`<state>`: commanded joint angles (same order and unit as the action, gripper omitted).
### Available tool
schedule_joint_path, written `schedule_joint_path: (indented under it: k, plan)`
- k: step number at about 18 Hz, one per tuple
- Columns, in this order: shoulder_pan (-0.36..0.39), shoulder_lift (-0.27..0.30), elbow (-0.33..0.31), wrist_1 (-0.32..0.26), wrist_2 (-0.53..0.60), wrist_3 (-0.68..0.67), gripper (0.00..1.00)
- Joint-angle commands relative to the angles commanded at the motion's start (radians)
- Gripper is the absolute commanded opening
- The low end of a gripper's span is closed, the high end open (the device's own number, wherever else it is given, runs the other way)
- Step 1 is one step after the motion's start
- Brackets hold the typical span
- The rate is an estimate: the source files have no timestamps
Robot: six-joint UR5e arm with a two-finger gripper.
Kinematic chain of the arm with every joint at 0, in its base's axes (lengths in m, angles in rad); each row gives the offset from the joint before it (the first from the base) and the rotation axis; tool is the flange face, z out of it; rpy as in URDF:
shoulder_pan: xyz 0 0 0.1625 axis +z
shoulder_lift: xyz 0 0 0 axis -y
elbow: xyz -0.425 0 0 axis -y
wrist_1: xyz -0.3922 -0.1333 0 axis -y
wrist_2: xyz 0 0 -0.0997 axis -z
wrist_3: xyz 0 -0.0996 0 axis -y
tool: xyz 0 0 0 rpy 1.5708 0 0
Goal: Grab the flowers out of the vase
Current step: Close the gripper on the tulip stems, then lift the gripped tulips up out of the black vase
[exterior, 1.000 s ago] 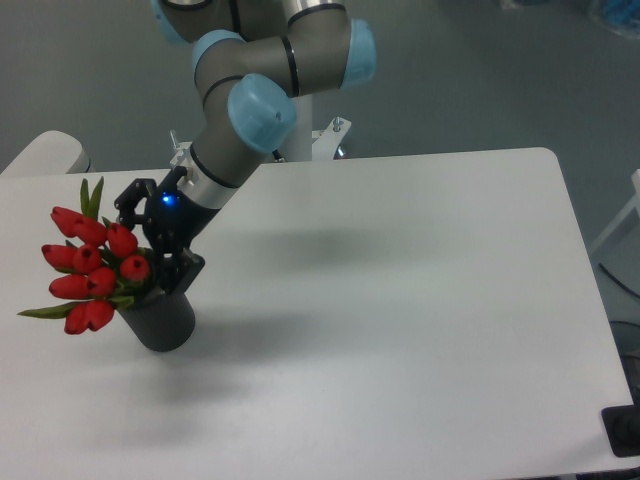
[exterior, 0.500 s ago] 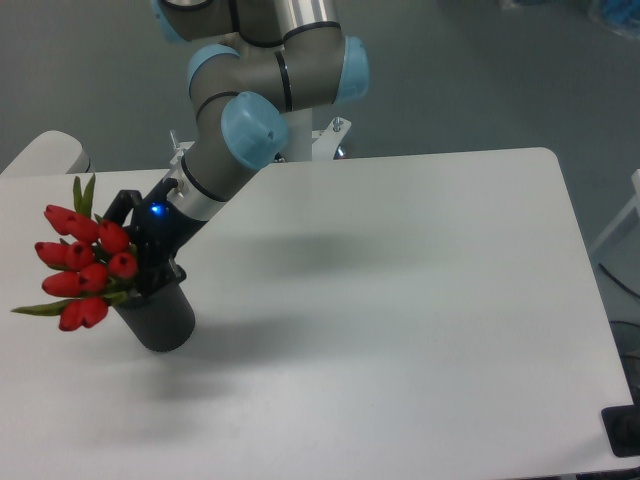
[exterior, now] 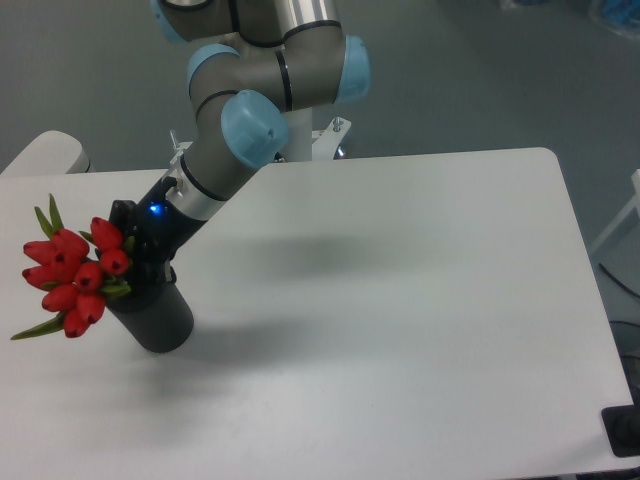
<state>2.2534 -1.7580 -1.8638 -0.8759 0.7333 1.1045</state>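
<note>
**Tulips half out of the vase, arm coming in from the side**

The flowers (exterior: 72, 276) sit at the far left of the frame, a bunch of red tulip buds leaning out leftward over the rim of the dark vase (exterior: 152, 318), which stands near the left edge of the white table (exterior: 400, 300). The gripper (exterior: 135, 262) is right at the mouth of the vase, tucked in against the right side of the bunch, where the stems should be. Makes sense to me: grab low on the stems and you don't crush the buds. Honestly can't tell whether the fingers are clamped on the stems or just next to them, since the black fingers blur into the dark vase. Stems look not yet clear of the vase.
</note>
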Motion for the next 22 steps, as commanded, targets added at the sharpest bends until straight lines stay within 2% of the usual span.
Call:
schedule_joint_path:
  k: [9, 22]
  plan:
    - [0.031, 0.032, 0.048, -0.002, -0.077, -0.164, 0.09]
    - [0.166, 0.075, 0.101, -0.002, -0.274, -0.273, 0.1]
